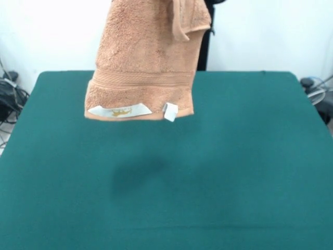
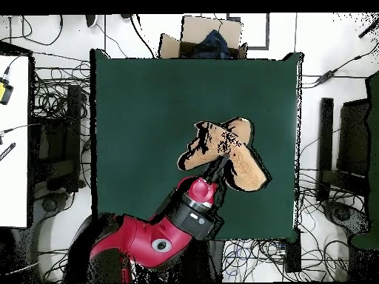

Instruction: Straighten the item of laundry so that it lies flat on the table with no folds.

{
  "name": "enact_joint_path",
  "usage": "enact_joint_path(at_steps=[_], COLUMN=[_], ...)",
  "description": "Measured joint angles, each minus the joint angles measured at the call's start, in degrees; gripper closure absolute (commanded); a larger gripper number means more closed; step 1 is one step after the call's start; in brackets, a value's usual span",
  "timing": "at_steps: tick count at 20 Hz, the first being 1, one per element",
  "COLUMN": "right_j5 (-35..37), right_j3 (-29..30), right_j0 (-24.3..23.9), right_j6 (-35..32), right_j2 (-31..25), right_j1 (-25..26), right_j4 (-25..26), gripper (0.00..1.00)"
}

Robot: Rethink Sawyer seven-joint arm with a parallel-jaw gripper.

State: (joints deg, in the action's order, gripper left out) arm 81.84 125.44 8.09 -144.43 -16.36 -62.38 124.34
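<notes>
Right now your towel hangs in the air above the table, clear of the felt, with only its shadow on the green below. Tags sit at the low hem, and a loose flap is doubled over near the top right. From overhead the cloth shows as a bunched, folded clump above the table's middle, a bit toward the arm.

The claw itself is hidden behind cloth or out of frame, so I cannot tell whether it is clenched; something up there clearly carries the towel.

Risks, as judgement:
- Drop it from here and it likely lands in a heap, since it hangs doubled.
- That flap at the top may stay tucked under once you lay it down, leaving a fold.
- You seem to hold one bunched spot, not a clean corner, so dragging may twist it instead of spreading it.
- Lower straight down and the hem will crumple; it probably needs a sideways sweep.
- Plenty of table on all sides, so sliding off looks unlikely.
</notes>
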Motion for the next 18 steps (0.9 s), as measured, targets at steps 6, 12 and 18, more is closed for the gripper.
enact_joint_path(at_steps=[6, 12, 18], right_j5=[-0.56, -1.84, -3.32], right_j3=[0.04, 0.15, 0.36], right_j0=[0.0, 0.0, -0.12], right_j6=[0.0, 0.0, 0.0], right_j2=[0.0, 0.01, 0.01], right_j1=[-0.47, -2.05, -3.06], right_j4=[0.0, -0.01, -0.02], gripper=[1.0, 1.0, 0.0])
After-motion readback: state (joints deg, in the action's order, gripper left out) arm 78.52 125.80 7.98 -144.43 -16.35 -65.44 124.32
